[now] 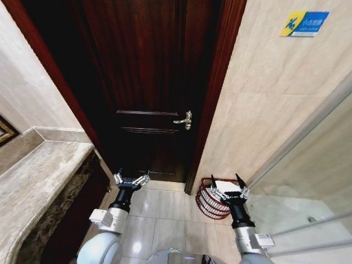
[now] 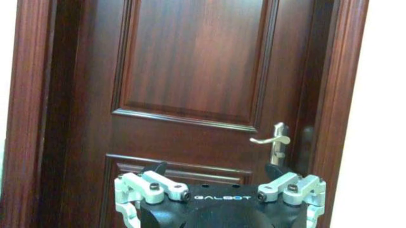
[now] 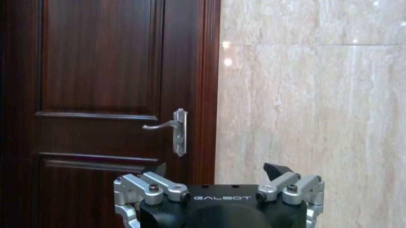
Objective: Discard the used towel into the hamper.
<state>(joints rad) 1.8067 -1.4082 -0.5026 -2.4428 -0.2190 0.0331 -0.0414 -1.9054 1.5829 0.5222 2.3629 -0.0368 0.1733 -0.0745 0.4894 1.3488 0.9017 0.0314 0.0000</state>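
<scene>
Two grippers hang at about door-handle height over a tiled bathroom floor (image 1: 165, 212), both facing a closed dark wooden door (image 1: 148, 82). At far left, a marble counter (image 1: 38, 176) runs along the wall. Beside it the left gripper (image 1: 131, 180) is held above the floor in front of the door's lower panel, its two fingers spread wide apart with nothing between them; from the left wrist camera the same gripper (image 2: 219, 173) points at the door, level with the silver lever handle (image 2: 273, 141). Right of the door frame, the hamper (image 1: 212, 201), a small round reddish-brown basket with ribbed see-through sides, stands on the floor against the beige stone wall (image 1: 264, 99), with something white (image 1: 224, 185) showing at its top. The right gripper (image 1: 229, 190) hovers well above the hamper's rim, fingers likewise spread and empty. Seen from the right wrist camera, that gripper (image 3: 219, 172) faces the seam where door frame meets wall, the handle (image 3: 174, 128) to one side. A glass panel (image 1: 308, 181) closes the scene at far right.
</scene>
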